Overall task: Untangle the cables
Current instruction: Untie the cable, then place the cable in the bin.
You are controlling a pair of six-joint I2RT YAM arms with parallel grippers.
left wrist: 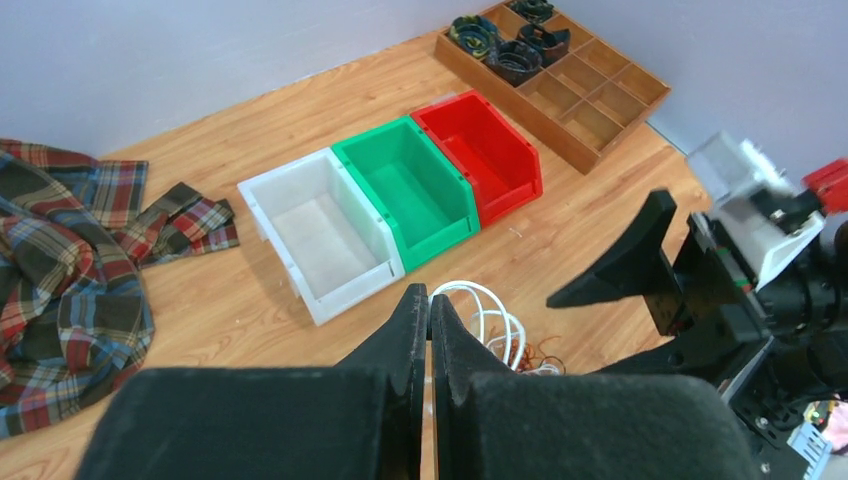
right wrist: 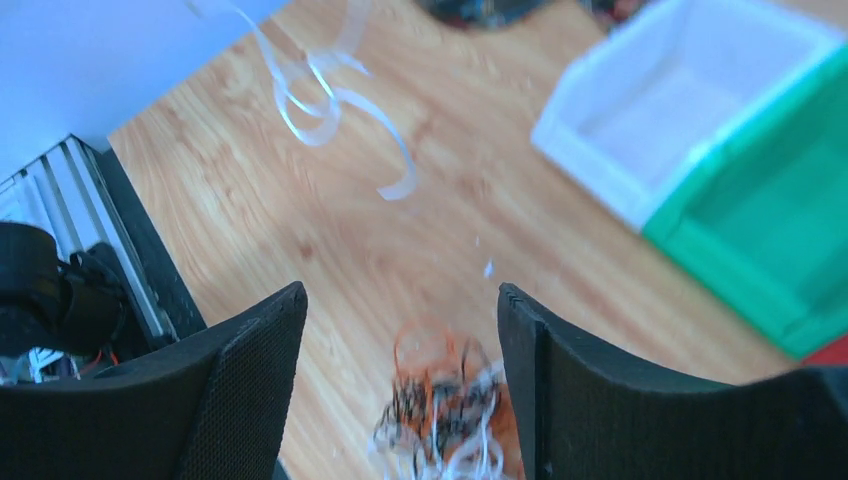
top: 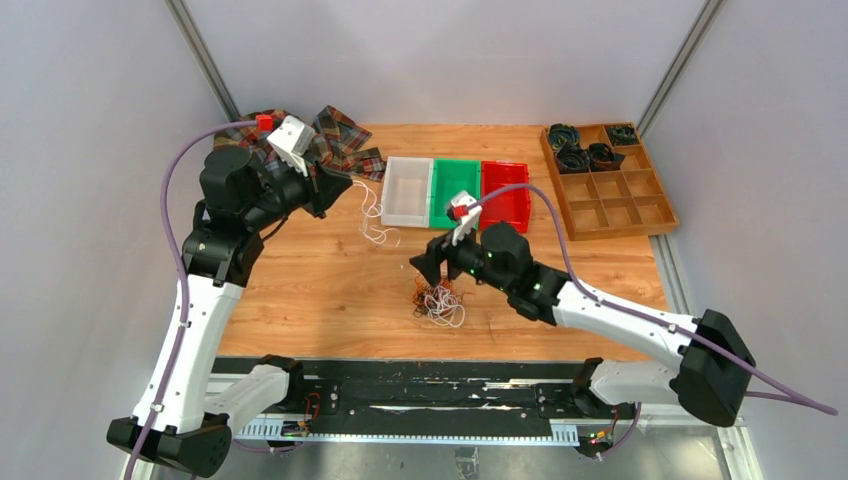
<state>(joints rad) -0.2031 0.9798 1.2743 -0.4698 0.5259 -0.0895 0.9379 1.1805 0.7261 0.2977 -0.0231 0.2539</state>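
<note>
Top external view: we are looking down on the wooden bench [top: 320,290]. Our left fingers [top: 338,186] are pinching fully closed on a white cable [top: 372,218] dangling beside the white bin [top: 405,190]. Our right fingers [top: 430,260] are hovering spread wide, gripping nothing, over the tangled cables [top: 438,300] lying mid-bench.

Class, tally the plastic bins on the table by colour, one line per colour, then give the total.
White bin: 1
Green bin: 1
Red bin: 1
Total: 3
</note>
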